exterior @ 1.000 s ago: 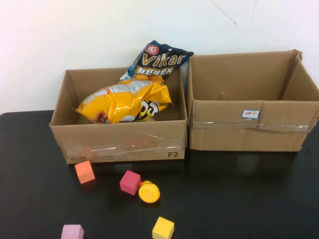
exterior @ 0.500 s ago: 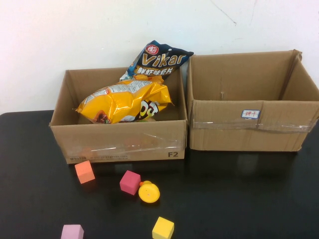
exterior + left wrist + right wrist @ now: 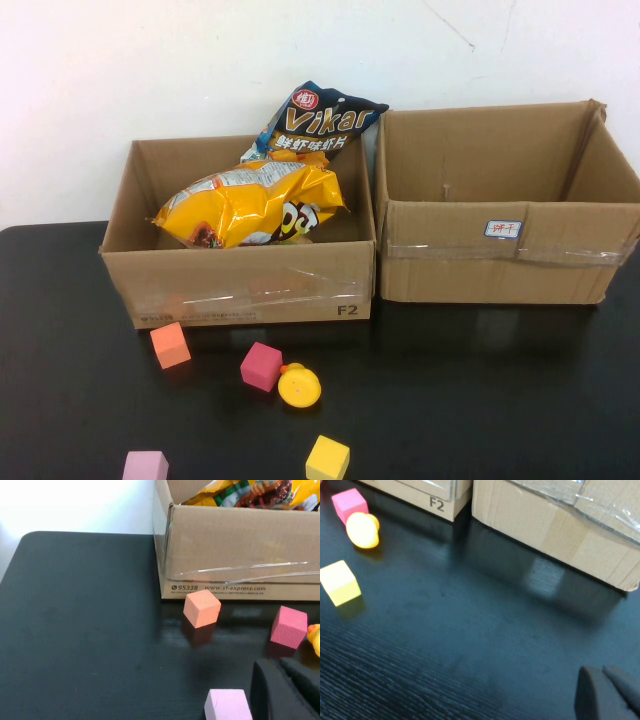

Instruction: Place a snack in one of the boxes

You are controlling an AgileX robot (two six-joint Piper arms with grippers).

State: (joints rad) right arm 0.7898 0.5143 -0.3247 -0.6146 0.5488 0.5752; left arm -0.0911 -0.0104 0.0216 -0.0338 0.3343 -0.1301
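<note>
Two open cardboard boxes stand side by side at the back of the black table. The left box [image 3: 240, 285] holds a yellow snack bag [image 3: 250, 205] and a dark Vikar snack bag [image 3: 315, 120] leaning against the wall. The right box [image 3: 500, 250] looks empty. Neither gripper shows in the high view. My left gripper [image 3: 282, 690] is shut and empty, well above the table beside the purple block [image 3: 227, 705]. My right gripper [image 3: 607, 692] is shut and empty above bare table in front of the right box [image 3: 560, 525].
Loose toys lie in front of the left box: an orange block [image 3: 170, 344], a magenta block [image 3: 261, 365], a yellow duck-like toy [image 3: 298, 386], a yellow block [image 3: 327, 459] and a purple block [image 3: 146, 466]. A white wall stands behind the boxes.
</note>
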